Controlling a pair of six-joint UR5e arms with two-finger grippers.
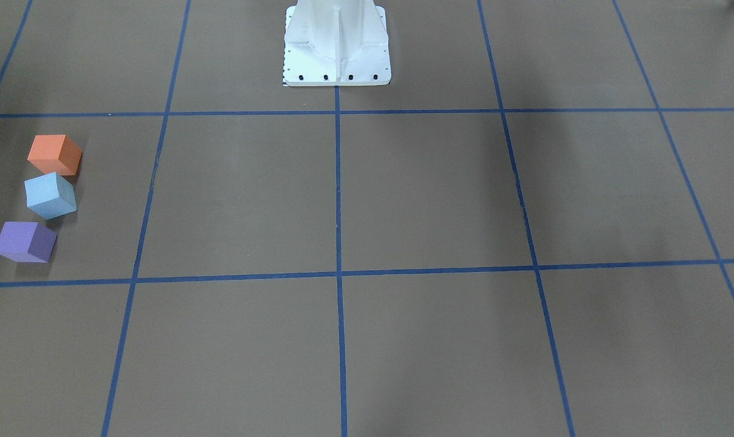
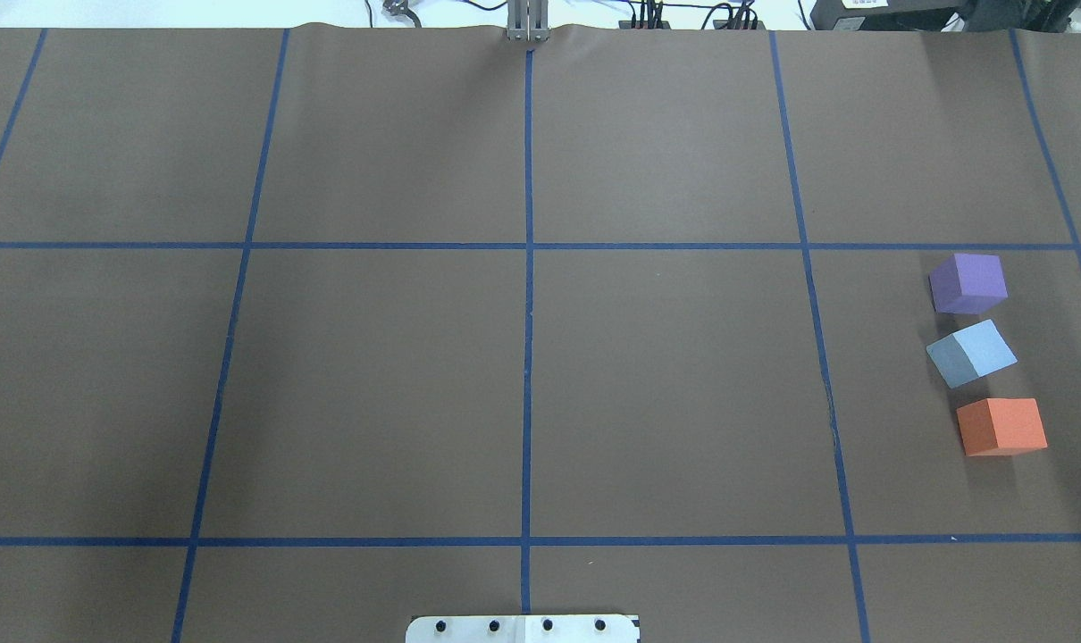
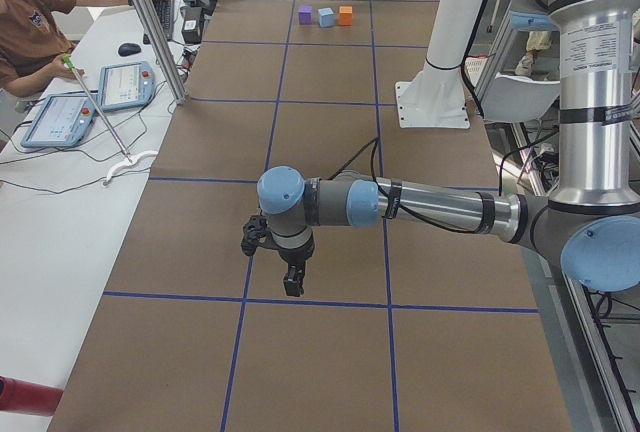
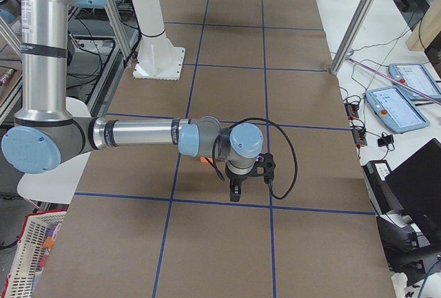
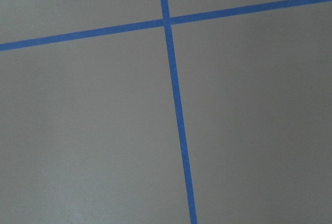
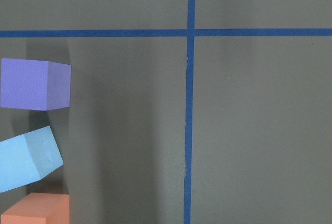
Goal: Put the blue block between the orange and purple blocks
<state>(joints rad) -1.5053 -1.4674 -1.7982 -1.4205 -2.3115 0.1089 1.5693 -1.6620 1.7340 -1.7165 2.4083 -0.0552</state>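
Observation:
The light blue block (image 2: 971, 353) rests on the table between the purple block (image 2: 969, 281) and the orange block (image 2: 1002, 426), turned a little askew, in a short line at the right side. The right wrist view shows the purple block (image 6: 35, 84), the blue block (image 6: 28, 159) and the orange block (image 6: 36, 208) at its left edge. My right gripper (image 4: 236, 192) hangs above the table beside them. My left gripper (image 3: 290, 282) hangs over bare table far from them. Both show only in side views, so I cannot tell whether they are open or shut.
Brown table (image 2: 523, 375) with a blue tape grid. The white robot base (image 1: 336, 42) stands at the near middle edge. An operator (image 3: 30, 22) and tablets (image 3: 85, 102) are on a side bench beyond the far edge.

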